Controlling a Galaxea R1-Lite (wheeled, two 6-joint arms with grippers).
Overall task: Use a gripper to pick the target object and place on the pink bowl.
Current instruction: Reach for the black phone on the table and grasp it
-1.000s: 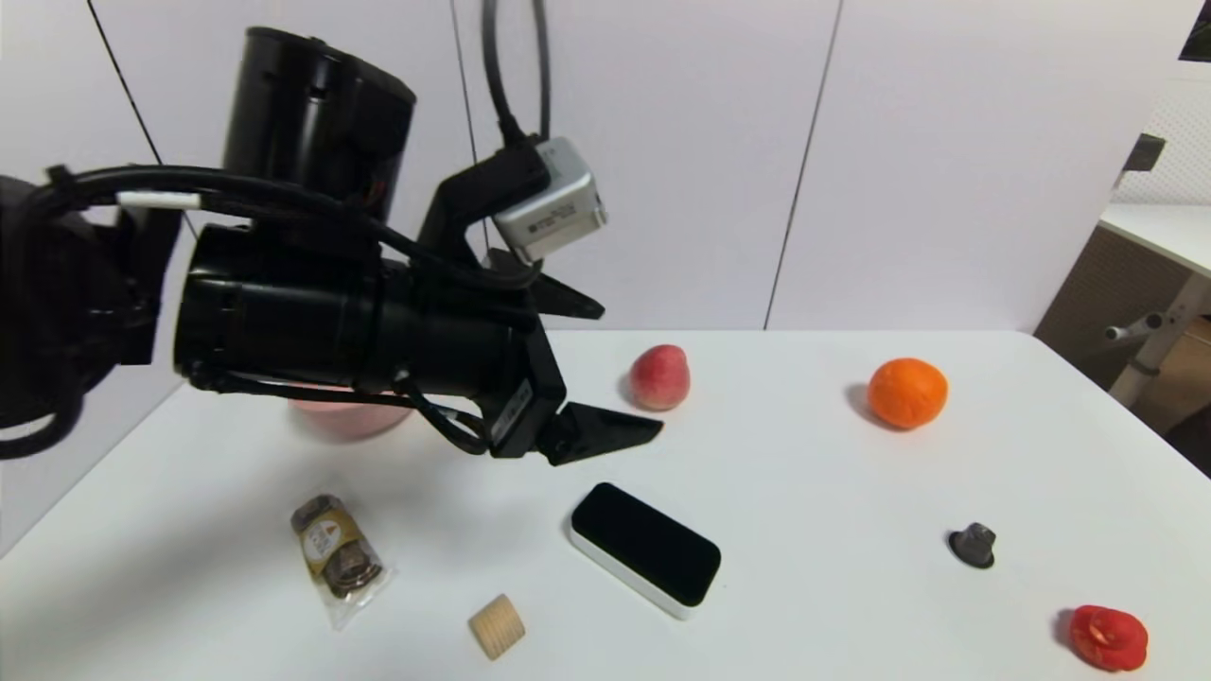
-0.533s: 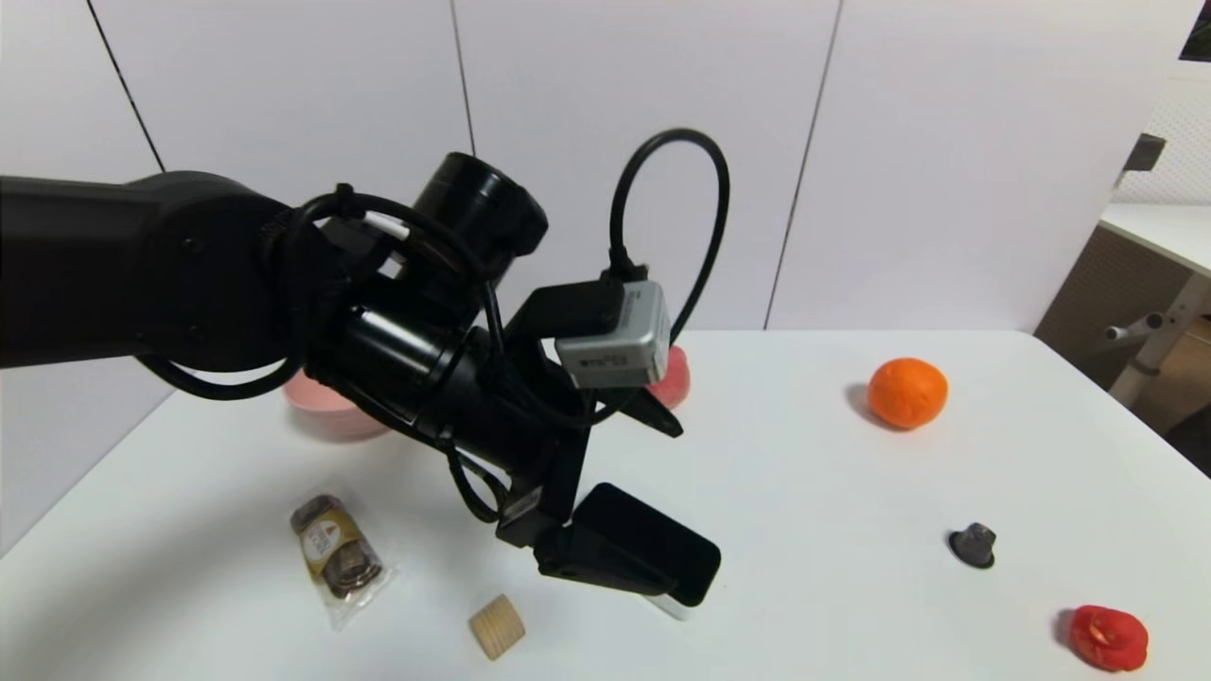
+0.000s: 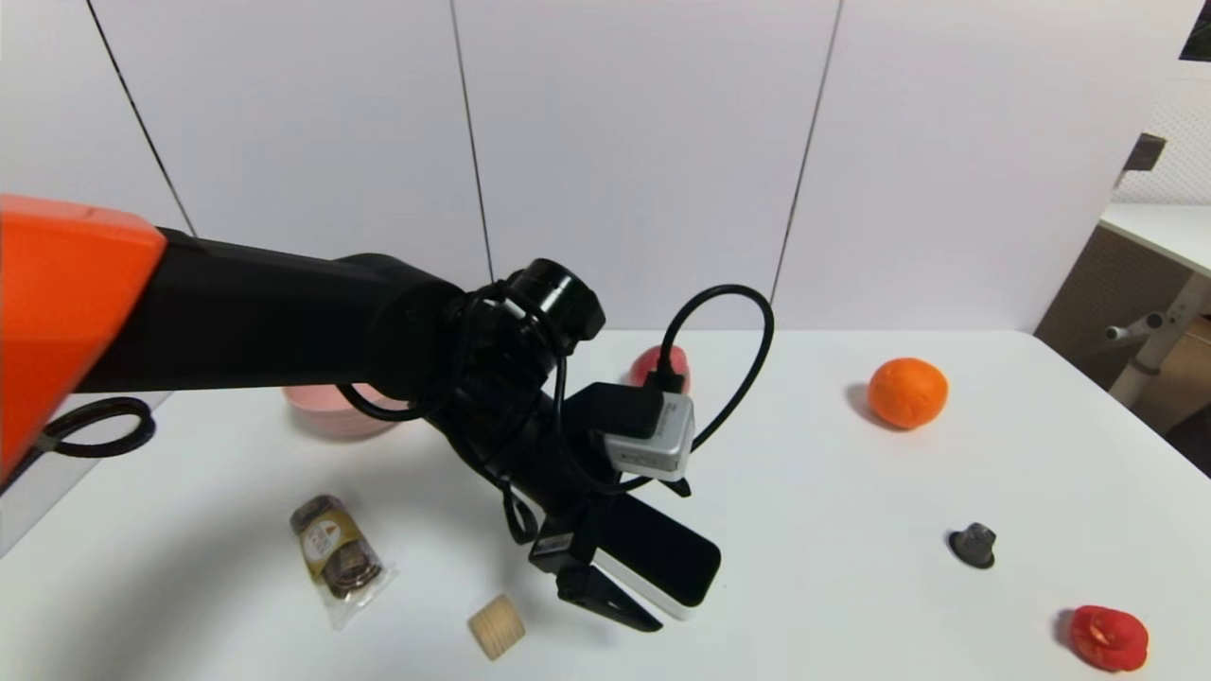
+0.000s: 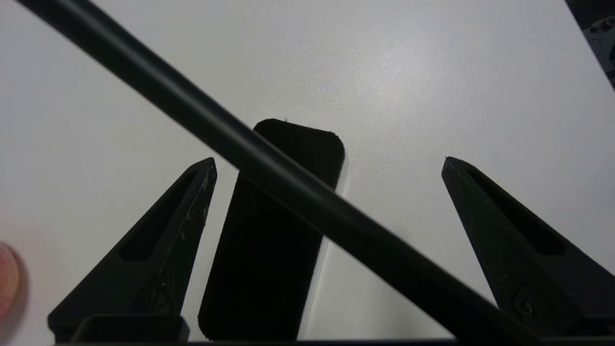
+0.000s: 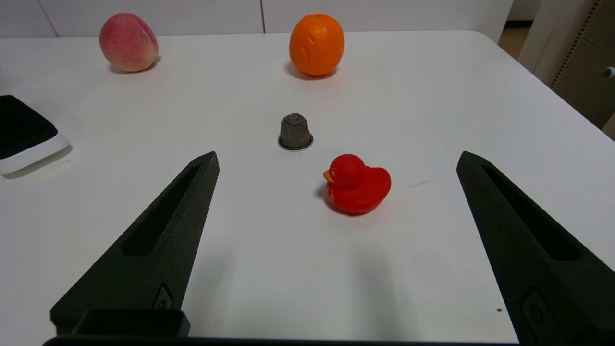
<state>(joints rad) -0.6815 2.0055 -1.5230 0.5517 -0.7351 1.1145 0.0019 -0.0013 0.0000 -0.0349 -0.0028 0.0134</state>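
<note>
The target block (image 3: 667,566), black on top with a white base, lies flat near the table's front middle. My left gripper (image 3: 668,558) has come down over it, open. One finger (image 3: 605,605) hangs above the table at the block's near side, while the other is mostly hidden behind the wrist camera box. In the left wrist view the block (image 4: 269,250) lies between the spread fingers (image 4: 163,240), nearer one of them, with a cable crossing in front and the left gripper (image 4: 329,162) wide apart. The pink bowl (image 3: 322,416) sits at the back left, partly hidden by the arm. My right gripper (image 5: 337,156) is open and holds nothing.
On the table there are a snack packet (image 3: 336,558) and a wooden cylinder (image 3: 497,626) at the front left. A peach (image 3: 653,364) sits behind the arm. An orange (image 3: 906,392), a grey capsule (image 3: 973,546) and a red duck (image 3: 1107,637) are to the right.
My left arm has swung forward and down from above the bowl area. Its open fingers now straddle the block from above.
</note>
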